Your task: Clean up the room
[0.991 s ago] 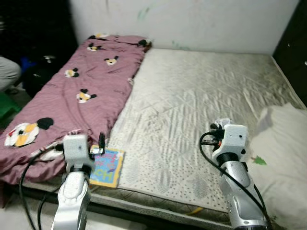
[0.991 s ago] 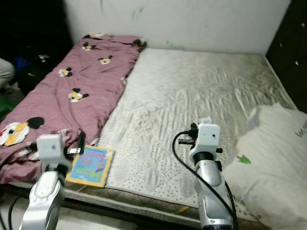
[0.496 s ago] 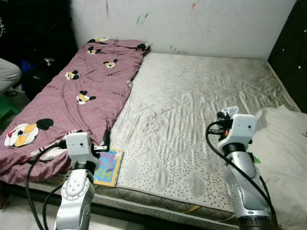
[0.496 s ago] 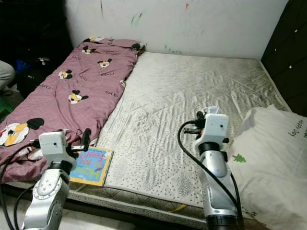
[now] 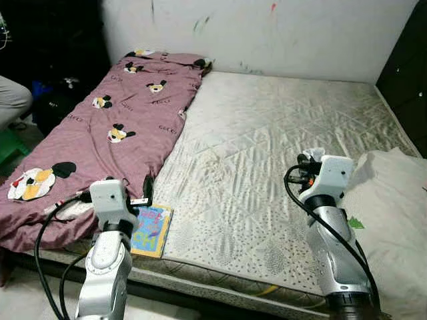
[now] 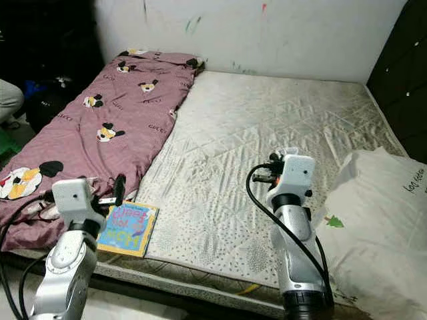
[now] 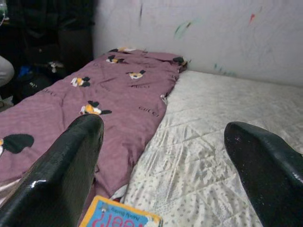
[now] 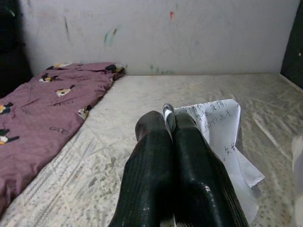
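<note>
the robot is standing at the foot of a bare quilted mattress (image 5: 267,147) that is lying against a marked white wall (image 5: 280,33). the right gripper (image 8: 174,124) is hovering over the mattress near its right side, its two black fingers (image 8: 151,161) pressed together and pinching a crumpled sheet of paper (image 8: 220,125) with handwriting on it; the paper is sticking up past the fingertips, clear of the bed. the left gripper (image 7: 163,137) is hanging over the near left part of the bed, its fingers (image 7: 71,165) spread wide apart and holding nothing. just below it a colourful children's book (image 5: 152,230) is lying flat on the mattress by the near edge, beside a pink blanket (image 5: 113,127) printed with cartoon mouse heads that is covering the left strip of the bed. a white pillow (image 6: 380,220) is sitting at the right edge of the mattress, near the right arm. part of a person (image 5: 12,100) is showing at the far left, beside a dark bag (image 5: 63,100).
</note>
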Robot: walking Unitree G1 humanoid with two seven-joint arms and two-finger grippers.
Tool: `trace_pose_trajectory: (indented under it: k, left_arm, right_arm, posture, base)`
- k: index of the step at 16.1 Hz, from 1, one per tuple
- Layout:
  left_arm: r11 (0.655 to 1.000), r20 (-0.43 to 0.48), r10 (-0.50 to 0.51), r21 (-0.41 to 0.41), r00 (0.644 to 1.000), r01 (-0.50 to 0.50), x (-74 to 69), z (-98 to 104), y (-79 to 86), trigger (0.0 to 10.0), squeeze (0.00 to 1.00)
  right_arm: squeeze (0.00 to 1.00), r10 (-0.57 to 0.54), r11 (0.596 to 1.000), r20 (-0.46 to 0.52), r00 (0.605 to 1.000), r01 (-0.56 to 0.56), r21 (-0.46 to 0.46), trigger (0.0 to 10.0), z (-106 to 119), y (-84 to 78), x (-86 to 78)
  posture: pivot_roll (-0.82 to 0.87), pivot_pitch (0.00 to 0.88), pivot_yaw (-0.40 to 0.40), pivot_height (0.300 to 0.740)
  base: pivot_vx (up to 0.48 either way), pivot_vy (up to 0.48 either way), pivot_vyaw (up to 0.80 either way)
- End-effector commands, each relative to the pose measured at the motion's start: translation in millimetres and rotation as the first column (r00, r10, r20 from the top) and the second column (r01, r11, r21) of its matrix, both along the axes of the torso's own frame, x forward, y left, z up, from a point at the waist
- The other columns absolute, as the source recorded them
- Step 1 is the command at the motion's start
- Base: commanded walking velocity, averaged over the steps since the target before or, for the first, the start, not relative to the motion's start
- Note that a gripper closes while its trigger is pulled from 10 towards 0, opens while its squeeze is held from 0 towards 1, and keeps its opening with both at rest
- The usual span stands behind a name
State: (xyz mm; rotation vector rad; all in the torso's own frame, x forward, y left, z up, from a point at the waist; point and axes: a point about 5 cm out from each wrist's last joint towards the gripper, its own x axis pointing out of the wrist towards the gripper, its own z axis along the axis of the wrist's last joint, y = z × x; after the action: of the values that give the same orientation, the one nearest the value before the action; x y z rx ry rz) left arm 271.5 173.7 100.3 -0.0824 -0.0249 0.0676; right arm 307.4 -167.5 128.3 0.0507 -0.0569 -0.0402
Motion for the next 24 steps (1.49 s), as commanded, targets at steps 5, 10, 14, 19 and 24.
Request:
trace_pose_trajectory:
  k: [5,10,14,19,24]
  left_arm:
    - [1.000,-0.027,0.024,-0.019,0.999,-0.025,-1.0,-3.4,8.4,10.0,0.00]
    - [0.999,-0.030,0.013,-0.031,0.999,-0.014,1.2,-2.9,6.4,10.0,0.00]
    - [0.999,-0.033,-0.021,-0.043,0.999,0.019,0.8,-3.1,0.4,10.0,0.00]
    - [0.998,-0.044,-0.009,-0.057,0.999,0.006,0.6,-4.1,0.3,10.0,0.00]
    - [0.998,-0.035,-0.030,-0.057,0.999,0.028,1.5,-3.1,-1.7,10.0,0.00]
  right_arm:
    - [0.00,0.015,1.000,-0.001,1.000,-0.015,0.007,10.0,0.1,1.7,1.9]
    - [0.00,0.031,0.999,-0.015,0.999,-0.031,0.010,10.0,-2.3,5.6,1.8]
    - [0.00,0.030,0.999,-0.017,0.999,-0.030,0.012,10.0,-2.8,4.5,2.0]
    - [0.00,0.030,0.999,-0.022,0.999,-0.030,0.015,10.0,-3.5,5.4,2.6]
    - [0.00,0.032,0.999,-0.023,0.999,-0.031,0.015,10.0,-3.9,5.6,2.6]
  posture:
    - [0.00,0.000,0.001,0.740]
    - [0.00,0.000,0.003,0.740]
    - [-0.01,0.000,0.004,0.740]
    - [-0.01,0.000,0.005,0.740]
    - [-0.01,0.000,0.005,0.740]
  base:
    - [0.000,0.000,0.00]
    - [0.000,0.000,-0.80]
    - [0.000,0.000,-0.80]
    - [0.000,0.000,-0.80]
    - [0.000,0.196,-0.80]
